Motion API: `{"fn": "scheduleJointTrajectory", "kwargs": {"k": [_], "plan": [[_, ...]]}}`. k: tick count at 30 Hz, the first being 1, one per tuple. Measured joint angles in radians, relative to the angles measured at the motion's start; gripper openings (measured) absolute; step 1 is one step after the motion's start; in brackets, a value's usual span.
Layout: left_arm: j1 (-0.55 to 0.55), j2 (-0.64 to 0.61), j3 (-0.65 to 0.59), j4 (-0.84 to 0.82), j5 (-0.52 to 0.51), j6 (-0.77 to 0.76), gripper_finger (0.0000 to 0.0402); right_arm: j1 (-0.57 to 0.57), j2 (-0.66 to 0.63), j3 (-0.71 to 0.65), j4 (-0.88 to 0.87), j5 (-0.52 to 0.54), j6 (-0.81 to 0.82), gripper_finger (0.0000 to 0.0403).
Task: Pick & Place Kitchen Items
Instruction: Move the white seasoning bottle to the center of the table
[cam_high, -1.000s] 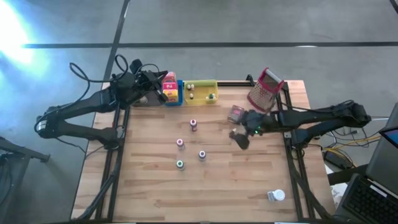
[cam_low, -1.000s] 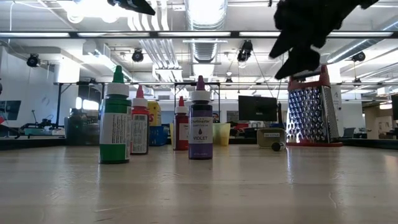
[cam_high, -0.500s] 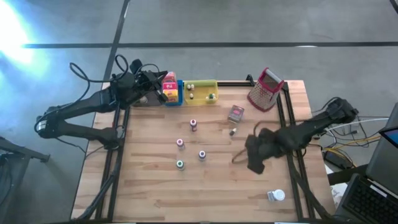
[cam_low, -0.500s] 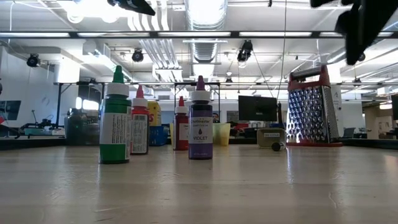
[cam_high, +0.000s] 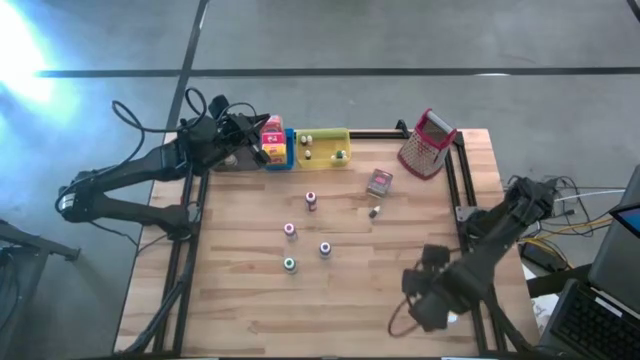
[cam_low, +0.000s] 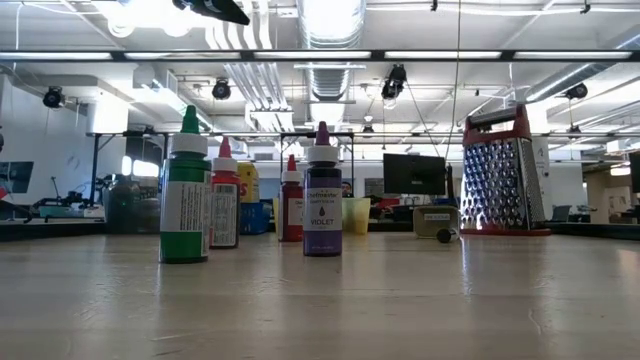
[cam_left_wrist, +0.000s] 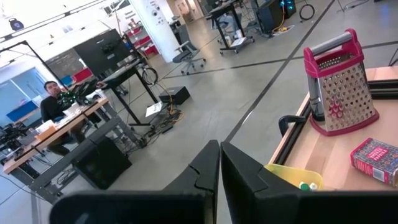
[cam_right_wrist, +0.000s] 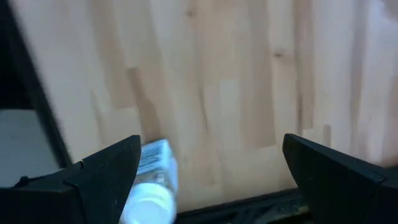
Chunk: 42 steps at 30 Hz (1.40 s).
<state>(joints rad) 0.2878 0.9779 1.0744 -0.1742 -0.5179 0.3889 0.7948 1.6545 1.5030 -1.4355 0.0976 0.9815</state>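
High view: right gripper (cam_high: 428, 300), open, has swung from mid-table to the near-right white-capped bottle (cam_right_wrist: 152, 180), next pick; left gripper (cam_left_wrist: 219, 171) stays closed far-left.

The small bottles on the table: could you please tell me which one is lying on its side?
The tiny dark bottle beside the red box; the green, red and violet bottles stand upright.

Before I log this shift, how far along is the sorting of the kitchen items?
Early going. A few small items already sit in the yellow tray. In hand: the right gripper, open and empty, hovers over the white-capped bottle standing near the table's edge. Left: four upright bottles mid-table, the red box and a tiny item beside it. The left gripper waits shut by the trays.
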Motion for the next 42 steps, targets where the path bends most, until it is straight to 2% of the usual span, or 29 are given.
{"fn": "scheduleJointTrajectory", "kwargs": {"k": [6,16,25,42], "plan": [[0.0,0.0,0.0,0.0,0.0,0.0,0.0022,0.113,0.055,0.085,-0.052,0.008,0.013,0.0384],[0.0,0.0,0.0,0.0,0.0,0.0,0.0022,0.255,0.06,0.09,-0.067,0.007,0.188,0.0384],[0.0,0.0,0.0,0.0,0.0,0.0,0.0022,0.275,0.063,0.067,0.011,0.008,0.192,0.0384],[0.0,0.0,0.0,0.0,0.0,0.0,0.0022,0.327,0.064,-0.075,0.101,0.0,0.226,0.0384]]}}
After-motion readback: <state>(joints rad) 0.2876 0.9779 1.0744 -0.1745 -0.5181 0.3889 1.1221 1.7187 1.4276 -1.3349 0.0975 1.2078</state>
